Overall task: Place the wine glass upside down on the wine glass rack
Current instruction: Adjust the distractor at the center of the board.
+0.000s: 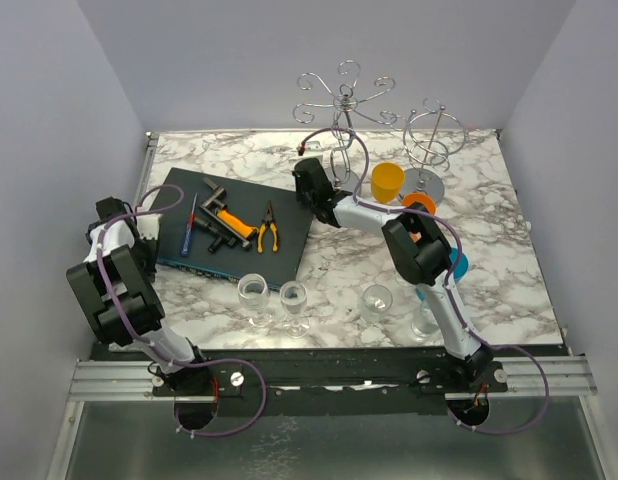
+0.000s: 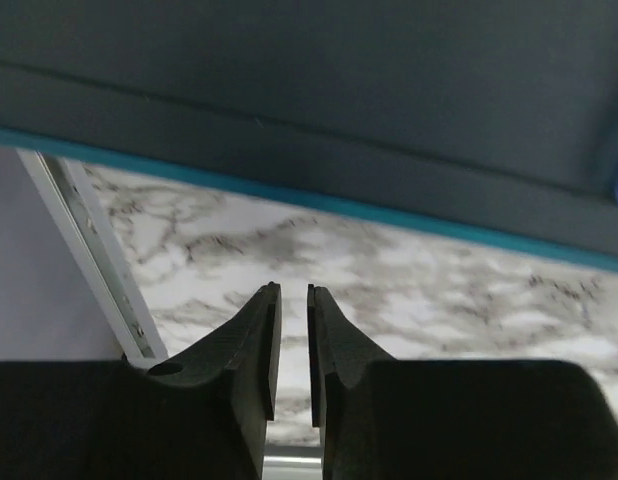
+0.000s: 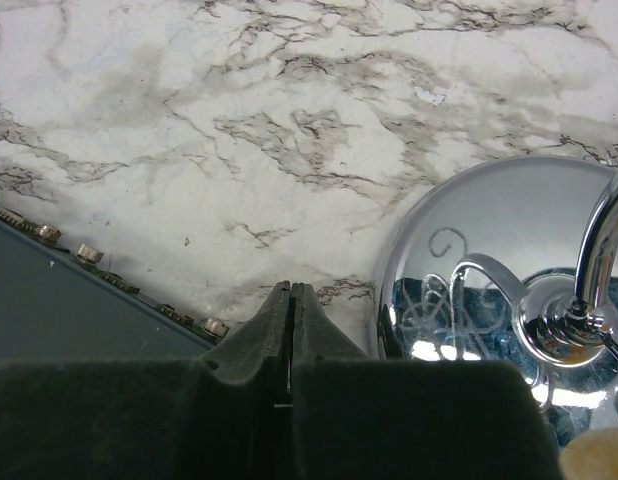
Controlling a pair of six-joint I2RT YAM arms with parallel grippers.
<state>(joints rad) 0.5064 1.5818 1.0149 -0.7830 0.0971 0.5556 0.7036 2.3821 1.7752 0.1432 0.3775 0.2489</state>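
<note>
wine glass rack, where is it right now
In the top view the wine glass rack stands at the back centre of the table, just left of the orange cup, the right claw close by its base.

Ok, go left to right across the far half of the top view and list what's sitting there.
Blue-handled screwdriver → orange-handled pliers → wine glass rack → round-based wire holder. The orange cup sits under the rack's arms, so I left it out.

No readable txt, labels, brands, nos. or signs in any view.
</note>
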